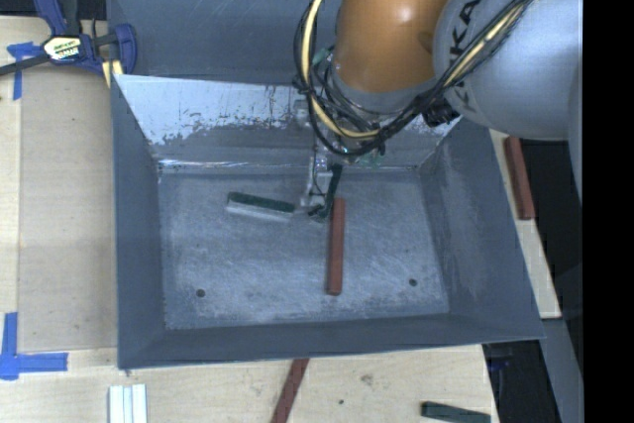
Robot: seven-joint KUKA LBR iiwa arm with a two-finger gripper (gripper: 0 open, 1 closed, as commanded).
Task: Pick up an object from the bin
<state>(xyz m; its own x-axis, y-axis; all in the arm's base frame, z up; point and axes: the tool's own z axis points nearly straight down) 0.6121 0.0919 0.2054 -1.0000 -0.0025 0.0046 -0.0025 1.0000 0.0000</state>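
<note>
claw (317,201) low at bin (139,243) back-centre | brown rod (336,253) just beside | dark flat strip (256,205) on view's left

The arm (525,54) is a fat silver-grey tube w/ black KUKA lettering (464,20) just right of the orange cover (396,20) — a glossy, rounded dome. Yellow & black cables (319,99) loop round the cover's left side and underneath, thickly bundled. Below the cover sits the gripper (317,203) — slim, grey metal.

Single camera, high above bin (218,263), looking down, tilted slightly from near side; whole bin floor in frame; arm (515,45) enters from right, close to lens.
</note>
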